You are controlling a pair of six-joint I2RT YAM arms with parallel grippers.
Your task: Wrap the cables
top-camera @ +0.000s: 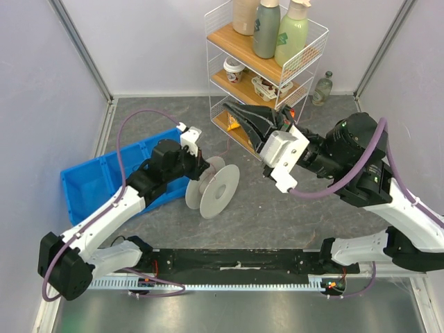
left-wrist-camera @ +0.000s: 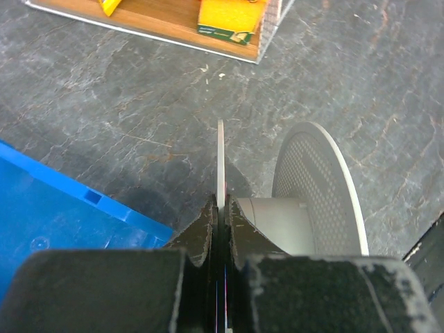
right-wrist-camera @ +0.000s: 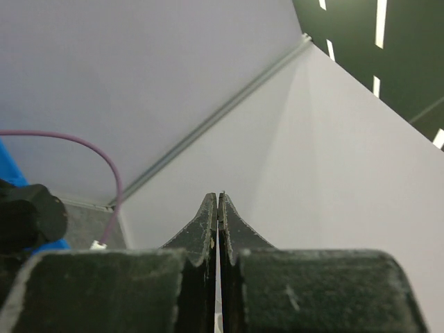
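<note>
The left claw [left-wrist-camera: 220, 208] is pinched tight on one thin round side of the spool [left-wrist-camera: 316, 187]. The spool stands on its edge on the table [top-camera: 277, 215], near the middle and a bit to the left. Just left of it sits a blue bin [top-camera: 90, 180].

The right claw [right-wrist-camera: 218, 201] is up in the air, and its two fingers are pressed together. I cannot tell if anything thin is caught between them. It points left, close to the low part of the white wire shelf [top-camera: 216, 73] at the far side.
</note>
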